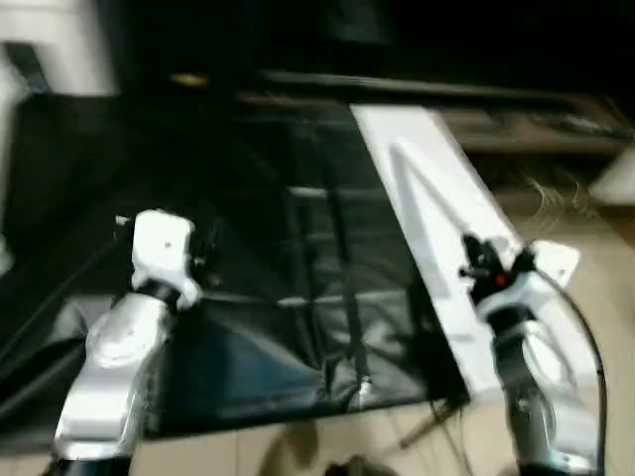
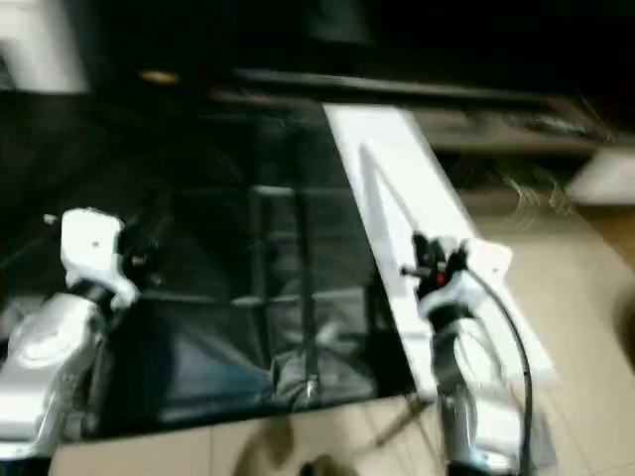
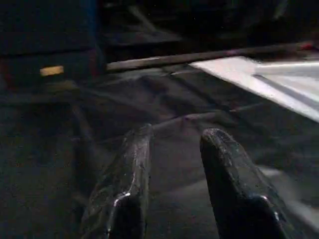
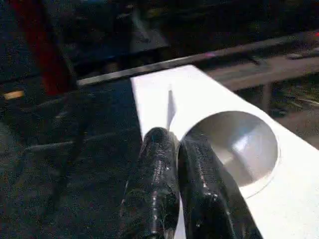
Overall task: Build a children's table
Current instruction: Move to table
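A long white slab lies along the right edge of a black sheet, with a white table leg held over it. The leg's hollow wide end opens just beside my right gripper [image 4: 169,137]. That gripper is shut on the leg's rim, and its fingers hover low over the slab's near part [image 1: 476,256]. My left gripper [image 3: 174,137] stands open with nothing between its fingers, above the black sheet on the left, well apart from the slab.
A crumpled black sheet [image 1: 278,297] covers a raised work table in the middle. Tan floor [image 1: 595,297] shows to the right and in front. A dark low bar [image 1: 397,89] runs along the back. A white object [image 1: 50,50] stands at the far left.
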Motion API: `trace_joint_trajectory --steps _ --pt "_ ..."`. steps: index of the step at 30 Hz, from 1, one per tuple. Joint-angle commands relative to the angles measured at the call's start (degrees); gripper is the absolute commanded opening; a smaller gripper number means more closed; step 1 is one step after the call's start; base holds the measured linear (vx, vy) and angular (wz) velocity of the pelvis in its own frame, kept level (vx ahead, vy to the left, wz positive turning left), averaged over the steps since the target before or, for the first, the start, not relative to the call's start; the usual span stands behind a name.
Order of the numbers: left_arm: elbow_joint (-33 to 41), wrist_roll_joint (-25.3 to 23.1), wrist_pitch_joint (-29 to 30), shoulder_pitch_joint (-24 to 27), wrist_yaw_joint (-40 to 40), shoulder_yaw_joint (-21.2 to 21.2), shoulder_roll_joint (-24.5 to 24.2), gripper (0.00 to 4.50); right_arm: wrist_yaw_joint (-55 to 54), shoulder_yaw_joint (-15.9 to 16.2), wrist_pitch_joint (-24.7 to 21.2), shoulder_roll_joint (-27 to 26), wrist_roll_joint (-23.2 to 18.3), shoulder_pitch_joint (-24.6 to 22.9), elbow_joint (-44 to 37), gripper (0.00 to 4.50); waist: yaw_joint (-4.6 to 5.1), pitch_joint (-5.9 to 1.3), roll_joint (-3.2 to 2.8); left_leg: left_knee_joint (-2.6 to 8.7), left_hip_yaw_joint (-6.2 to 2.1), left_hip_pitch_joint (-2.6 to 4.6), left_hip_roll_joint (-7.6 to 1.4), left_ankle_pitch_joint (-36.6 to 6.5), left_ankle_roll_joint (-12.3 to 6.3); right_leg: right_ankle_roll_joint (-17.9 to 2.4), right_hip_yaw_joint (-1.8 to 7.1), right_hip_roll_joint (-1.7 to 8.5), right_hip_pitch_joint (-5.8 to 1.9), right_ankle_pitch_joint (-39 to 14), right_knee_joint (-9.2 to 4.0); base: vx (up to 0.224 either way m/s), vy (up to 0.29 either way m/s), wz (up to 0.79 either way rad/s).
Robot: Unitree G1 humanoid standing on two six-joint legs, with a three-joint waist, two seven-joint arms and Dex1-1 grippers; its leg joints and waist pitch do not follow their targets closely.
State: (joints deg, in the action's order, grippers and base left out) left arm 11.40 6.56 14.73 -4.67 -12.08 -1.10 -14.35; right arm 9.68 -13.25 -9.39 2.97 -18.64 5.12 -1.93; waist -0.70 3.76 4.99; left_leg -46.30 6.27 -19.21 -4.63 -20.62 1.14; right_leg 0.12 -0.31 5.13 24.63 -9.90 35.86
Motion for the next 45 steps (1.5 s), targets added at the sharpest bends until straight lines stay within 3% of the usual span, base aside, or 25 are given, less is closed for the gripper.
trace_joint_trajectory --steps 1,4,5,6,9,11,12,13,14,15,16,17,18,19,20,22,25,28,29,30,31,32,35,43,45 --pt "1.2 -0.1 0.0 0.1 0.4 -0.7 -0.6 1.78 0.0 0.7 -0.2 -0.3 0.0 0.7 -0.6 0.04 -0.69 -2.47 0.86 2.14 -4.7 -2.54 -2.24 -4.6 4.89 -17.6 10.02 8.86 -4.97 -35.0 -10.2 -0.046 0.274 -0.7" --pt "2.9 0.1 -0.3 2.3 0.2 -0.5 -0.3 1.78 1.5 1.9 0.2 -0.8 -0.1 1.1 -0.7 0.04 1.73 -2.51 -1.73 15.04 -3.73 -1.13 -2.56 0.1 -8.48 -7.3 0.16 -0.3 -1.82 -35.1 -6.39 -0.06 0.319 -0.3" --pt "3.1 0.0 -0.4 2.8 0.2 -0.4 -0.3 1.78 1.9 2.2 0.5 -0.8 -0.1 1.2 -0.8 0.04 4.53 -3.95 -3.47 16.47 -6.44 2.87 -3.4 4.5 -19.55 -6.6 -3.79 -3.77 0.87 -18.8 2.35 -0.053 0.351 0.02" --pt "4.2 0.4 -0.6 4.1 0.3 -0.6 0.0 1.78 2.6 2.6 0.8 -0.9 -0.8 1.3 -1.3 0.04 3.88 -2.66 -4.46 16.81 -7.28 2.81 -3.56 15.3 -27.05 -4.8 -5.42 -3.95 2.88 -13.0 7.54 -0.041 0.331 0.04" --pt "6.3 0.9 -1.2 6.9 0.5 -1.1 0.8 1.78 4.2 3.4 1.1 -0.9 -2.3 1.4 -2.2 0.04 2.84 -2.89 -2.49 16.16 -6.79 3.79 -5.57 22.2 -31.35 -0.4 -6.72 -2.49 3.44 -11.5 7.63 -0.06 0.282 0.02" --pt "7.2 0.4 -1.1 8.0 0.7 -0.9 1.0 1.78 4.7 4.0 1.3 -0.4 -1.5 1.4 -1.9 0.04 1.8 -3.64 1.11 16.33 -4.28 3.43 -5.68 14.8 -21.36 -0.7 -2.21 2.62 1.22 -6.2 1.6 -0.074 0.212 -0.11" --pt "7.6 0.3 -1.2 8.4 0.8 -0.8 1.1 1.78 4.9 4.5 1.5 0.1 -0.6 1.3 -1.7 0.04 0.31 -4.53 3.49 12.33 -2.14 -0.85 -3.26 6.4 -14.24 0.5 2.68 9.11 -3.55 -6.8 -2.14 -0.058 0.188 -0.01" --pt "8.0 0.1 -1.2 8.6 1.2 -0.8 1.2 1.78 5.3 5.6 1.9 0.8 1.0 1.1 -1.4 0.04 -1.8 -2.91 1.35 -1.1 -6.76 -6.11 -1.17 -3.4 2.37 -4.8 9.51 17.85 -6.51 -14.1 -8.16 -0.048 0.206 -0.02" --pt "8.1 -0.1 -1.1 8.6 1.5 -0.9 1.3 1.78 5.8 6.0 1.6 1.1 1.2 1.0 -1.3 0.04 -1.8 -2.91 1.35 -1.1 -6.76 -6.11 -1.17 -3.4 2.37 -4.8 9.51 17.85 -6.51 -14.1 -8.16 -0.048 0.206 -0.02" --pt "8.7 -0.8 -1.6 9.0 1.8 -0.7 1.2 1.78 6.7 7.3 2.5 1.9 3.1 0.6 -1.3 0.04 -1.79 -1.04 0.46 -0.76 -6.54 -5.24 -3.3 -1.2 6.7 -9.7 -1.63 17.72 -6.5 -9.9 -10.14 -0.063 0.236 -0.05" --pt "8.8 -1.0 -1.6 9.0 1.8 -0.6 1.2 1.78 6.8 7.5 2.6 2.0 3.4 0.6 -1.3 0.04 -1.82 -1.03 1.07 0.68 -5.3 -3.33 -3.55 -0.3 6.97 -11.9 -4.7 15.76 -5.56 -12.6 -10.68 -0.078 0.287 0.1" --pt "9.1 -1.7 -1.8 9.3 2.0 -0.2 0.9 1.78 7.0 7.7 2.9 2.1 3.8 0.4 -1.2 0.04 -1.62 -1.82 0.19 6.41 -3.39 -3.95 -4.37 6.7 3.08 -13.8 -11.25 10.89 -8.4 -20.7 -9.67 -0.078 0.287 0.1" --pt "9.5 -2.2 -1.8 9.6 2.3 0.0 0.9 1.78 7.1 7.8 3.2 2.2 4.0 0.3 -0.9 0.04 -1.59 -2.0 -1.2 9.96 -3.45 -4.25 -4.86 9.4 -0.58 -13.8 -12.57 8.79 -10.03 -23.6 -8.91 -0.036 0.365 0.33" --pt "9.9 -2.9 -1.4 9.9 3.1 0.0 1.1 1.78 7.0 7.6 3.4 2.2 3.8 0.4 -0.3 0.04 -0.01 -1.79 -4.57 15.74 -6.59 -2.36 -4.51 13.0 -9.65 -10.3 -14.12 -1.96 -8.41 -18.2 -1.3 0.015 0.314 0.59" --pt "10.0 -2.9 -1.3 9.9 3.1 0.0 1.1 1.78 7.0 7.5 3.4 2.2 3.8 0.5 -0.2 0.04 1.55 -1.89 -5.21 15.55 -8.74 0.22 -6.0 15.5 -11.6 -9.3 -11.84 -4.21 -4.8 -14.4 2.7 0.015 0.314 0.59" --pt "10.2 -3.5 -1.0 9.9 3.2 -0.1 1.0 1.78 5.9 6.1 3.7 1.6 2.7 1.3 1.2 0.04 1.11 -1.26 -5.6 15.2 -15.18 1.02 -9.38 31.3 -1.07 -6.1 -6.13 -3.29 -1.53 -12.4 6.34 -0.01 0.209 0.74" --pt "10.1 -3.6 -1.2 9.7 3.6 -0.5 1.4 1.78 4.6 4.6 3.6 0.9 1.0 2.1 1.9 0.04 -0.36 -2.63 -4.98 17.37 -12.72 0.33 -14.38 15.9 10.72 0.2 -3.43 -2.44 -0.77 -13.5 8.04 -0.049 0.135 0.53" --pt "9.9 -3.0 -1.0 9.3 4.2 -1.3 1.9 1.78 4.7 4.5 3.7 1.0 1.0 2.5 2.5 0.04 -2.43 -2.07 -3.24 19.5 -6.42 -1.07 -11.64 -7.6 -1.73 -1.0 -2.1 -1.94 -1.2 -7.3 5.26 -0.087 0.014 0.38" --pt "9.9 -3.2 -0.9 9.2 4.2 -1.4 1.7 1.78 4.7 4.6 3.9 1.0 1.2 2.5 2.5 0.04 -2.97 -2.04 -1.18 18.09 -3.6 -2.47 -8.97 -12.8 -4.84 -1.7 0.9 0.62 -2.18 -7.3 -0.08 -0.087 -0.052 0.38" --pt "9.8 -3.3 -0.9 8.9 4.5 -1.7 1.6 1.78 4.7 4.7 4.3 0.8 1.5 2.5 2.7 0.04 -4.18 -1.36 0.78 11.19 0.13 -2.51 -4.06 -8.9 -3.75 0.9 5.25 7.86 -1.51 -22.8 -7.16 -0.071 -0.115 0.25" --pt "9.8 -3.6 -1.0 8.7 4.7 -2.0 1.4 1.78 4.7 4.7 4.6 0.6 1.8 2.4 2.8 0.04 -5.05 -1.67 1.25 9.37 -0.64 -2.9 -4.58 -1.9 -2.89 3.1 6.79 9.96 -2.65 -30.2 -8.21 -0.026 -0.106 0.03" --pt "9.5 -4.0 -1.0 8.4 4.9 -2.1 1.1 1.78 4.7 4.9 4.8 0.4 2.0 2.3 3.0 0.04 -5.93 -1.69 1.03 10.66 -1.51 -4.36 -5.28 5.3 -1.69 4.9 6.09 8.96 -4.58 -33.6 -7.28 -0.026 -0.106 0.03" --pt "8.2 -4.6 -1.1 6.9 5.3 -3.1 0.3 1.78 5.7 6.2 4.4 0.0 1.6 1.8 3.3 0.04 -4.52 -1.86 -0.96 16.65 -0.74 -1.27 -8.65 -6.0 3.27 -4.2 1.17 1.73 -2.59 -21.4 -4.03 -0.042 -0.002 0.05" --pt "5.6 -1.5 -0.6 2.3 3.9 -5.8 -0.1 1.78 8.7 10.2 3.1 -0.8 1.7 2.7 5.9 0.04 -3.3 -2.62 -1.25 17.49 0.38 -2.22 -8.66 -3.4 3.19 -8.3 0.7 3.16 -4.64 -5.4 -3.83 -0.007 0.004 0.01" --pt "6.0 -1.1 0.1 2.4 4.1 -5.7 0.2 1.78 9.8 10.9 2.3 -0.9 1.5 2.9 6.2 0.04 -3.42 -2.47 -1.0 18.08 -2.01 -5.22 -5.99 -5.8 -5.01 -8.8 -2.97 4.63 -7.62 -8.4 -4.95 0.0 0.0 0.0"
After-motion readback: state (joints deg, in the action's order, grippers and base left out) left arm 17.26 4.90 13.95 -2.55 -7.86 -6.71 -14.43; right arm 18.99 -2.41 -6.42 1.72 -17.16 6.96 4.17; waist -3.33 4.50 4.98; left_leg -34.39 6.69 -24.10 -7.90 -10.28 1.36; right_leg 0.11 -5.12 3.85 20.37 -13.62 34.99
